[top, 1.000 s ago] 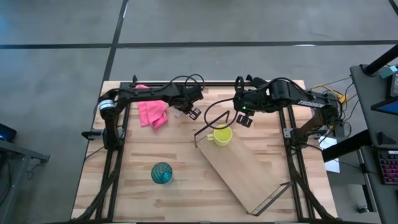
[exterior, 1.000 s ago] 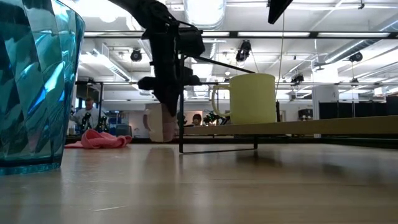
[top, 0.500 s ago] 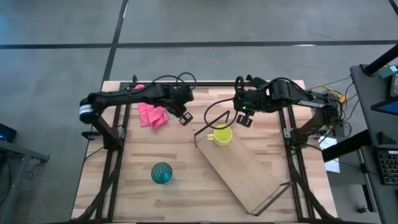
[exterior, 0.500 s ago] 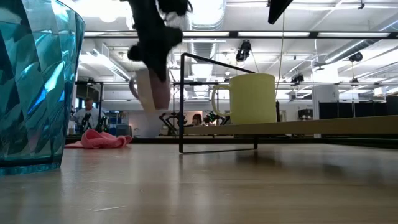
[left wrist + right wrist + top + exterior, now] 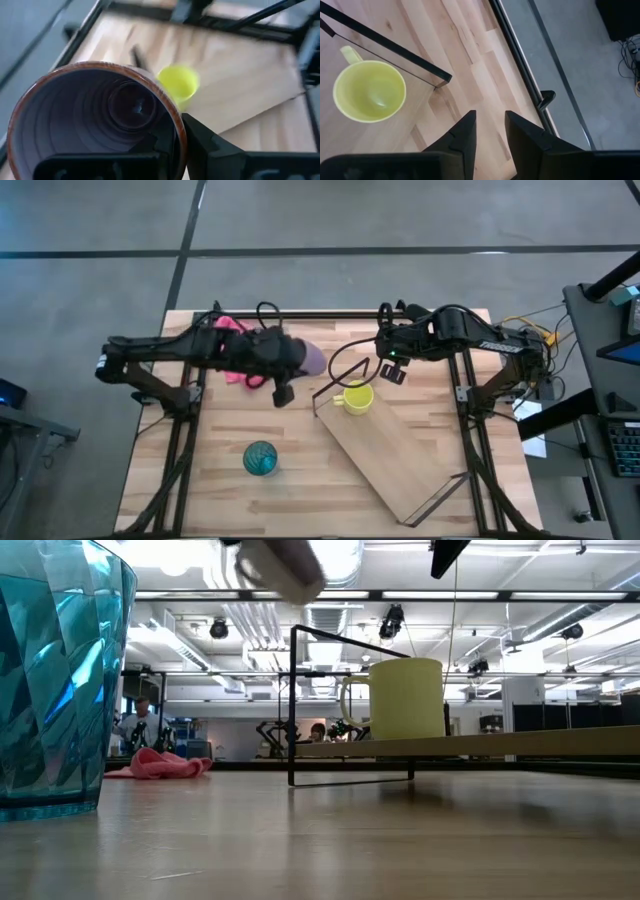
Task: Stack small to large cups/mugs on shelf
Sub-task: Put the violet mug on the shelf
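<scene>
High view: left fingers [image 5: 290,370] hold purple mug [image 5: 308,358] aloft.

My arms are dark, jointed tubes with black cables looping off them. My left arm [image 5: 170,348] carries a pale band; my right arm [image 5: 470,332] shows small white lettering.

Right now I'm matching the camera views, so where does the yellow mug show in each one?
High view: yellow mug at the shelf's upper end.
Low view: right of centre, on the shelf.
Left wrist view: beyond the held purple mug, centre.
Right wrist view: left side.
Shared landmark: the shelf's black wire bracket.
</scene>
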`<move>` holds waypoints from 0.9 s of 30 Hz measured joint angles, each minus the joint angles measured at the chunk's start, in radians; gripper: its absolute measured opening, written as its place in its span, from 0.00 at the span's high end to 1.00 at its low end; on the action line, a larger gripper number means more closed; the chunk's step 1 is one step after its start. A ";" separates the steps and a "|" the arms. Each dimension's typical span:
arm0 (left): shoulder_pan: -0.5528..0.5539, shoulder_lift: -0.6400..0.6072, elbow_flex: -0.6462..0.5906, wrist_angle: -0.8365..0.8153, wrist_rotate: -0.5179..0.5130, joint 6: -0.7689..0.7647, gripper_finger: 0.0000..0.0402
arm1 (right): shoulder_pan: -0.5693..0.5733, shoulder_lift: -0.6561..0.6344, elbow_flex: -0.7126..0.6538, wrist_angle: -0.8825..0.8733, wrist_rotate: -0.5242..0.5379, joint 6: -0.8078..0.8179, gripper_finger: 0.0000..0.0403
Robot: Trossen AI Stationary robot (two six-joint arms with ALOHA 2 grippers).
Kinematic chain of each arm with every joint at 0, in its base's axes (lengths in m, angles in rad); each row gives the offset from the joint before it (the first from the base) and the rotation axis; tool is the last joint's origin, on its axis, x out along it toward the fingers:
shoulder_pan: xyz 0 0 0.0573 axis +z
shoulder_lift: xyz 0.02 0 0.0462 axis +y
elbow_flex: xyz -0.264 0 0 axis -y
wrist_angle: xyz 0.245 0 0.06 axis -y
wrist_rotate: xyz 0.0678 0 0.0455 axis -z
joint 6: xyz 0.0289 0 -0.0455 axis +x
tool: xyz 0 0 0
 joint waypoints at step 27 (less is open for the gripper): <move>-0.099 0.465 0.274 0.236 0.253 0.230 0.98 | 0.000 -0.093 0.000 -0.001 0.003 0.000 0.76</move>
